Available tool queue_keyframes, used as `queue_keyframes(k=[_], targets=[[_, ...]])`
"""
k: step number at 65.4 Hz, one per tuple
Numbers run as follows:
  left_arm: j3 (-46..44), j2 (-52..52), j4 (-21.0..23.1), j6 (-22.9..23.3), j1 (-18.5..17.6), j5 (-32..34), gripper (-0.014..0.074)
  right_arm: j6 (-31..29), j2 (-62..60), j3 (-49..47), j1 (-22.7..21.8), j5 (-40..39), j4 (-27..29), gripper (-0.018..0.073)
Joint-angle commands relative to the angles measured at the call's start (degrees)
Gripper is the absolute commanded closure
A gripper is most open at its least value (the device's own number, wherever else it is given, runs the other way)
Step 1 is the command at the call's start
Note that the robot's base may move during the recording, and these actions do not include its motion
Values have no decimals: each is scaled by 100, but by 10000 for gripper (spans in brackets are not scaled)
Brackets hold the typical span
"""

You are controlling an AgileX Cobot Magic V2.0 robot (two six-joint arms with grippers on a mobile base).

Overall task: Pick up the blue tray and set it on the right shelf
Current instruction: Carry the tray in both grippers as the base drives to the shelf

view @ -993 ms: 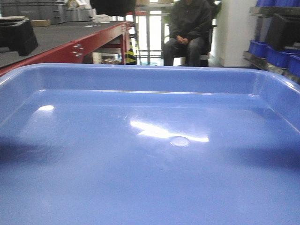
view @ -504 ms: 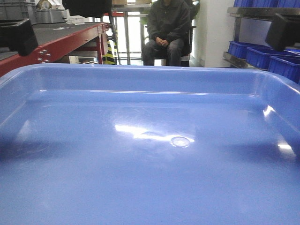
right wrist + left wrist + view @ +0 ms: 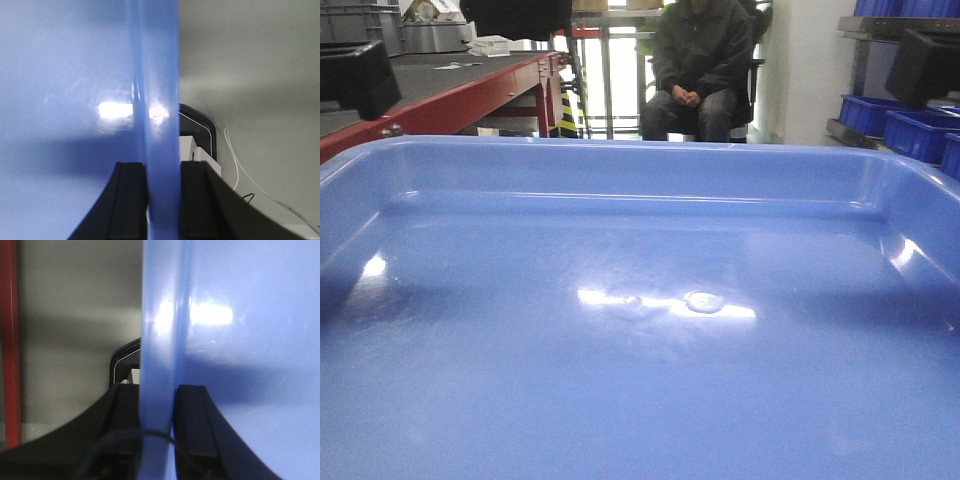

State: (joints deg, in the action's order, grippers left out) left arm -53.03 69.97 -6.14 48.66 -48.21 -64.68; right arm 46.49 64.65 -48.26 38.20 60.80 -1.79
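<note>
Since my left gripper (image 3: 157,390) and right gripper (image 3: 161,167) both clamp the blue tray (image 3: 640,350), I'd say grab's done; right shelf (image 3: 865,30) placement's left.

1. Left side: worktop (image 3: 450,72), dark top with a red front rail. Grey crates (image 3: 360,20) and a white stack (image 3: 490,45) sit at its far end.
2. Right side: right shelf (image 3: 865,28), bright steel. Blue bins (image 3: 880,110) stand in a row on its lower level.
3. Floor (image 3: 75,315) — plain grey in both wrist views.

L hand (image 3: 157,390) clamped on blue tray (image 3: 250,365) rim; red beam (image 3: 9,340) far left, grey surface (image 3: 75,300) behind
</note>
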Motion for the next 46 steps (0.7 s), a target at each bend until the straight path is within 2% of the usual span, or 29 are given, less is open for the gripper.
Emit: queue_keyframes(k=[1, 46], targets=[[-140, -149, -119, 75, -58, -133, 541, 54, -102, -174, 1, -58, -208, 400], [-140, -149, -117, 75, -58, -142, 541, 54, -102, -174, 1, -52, -208, 400]])
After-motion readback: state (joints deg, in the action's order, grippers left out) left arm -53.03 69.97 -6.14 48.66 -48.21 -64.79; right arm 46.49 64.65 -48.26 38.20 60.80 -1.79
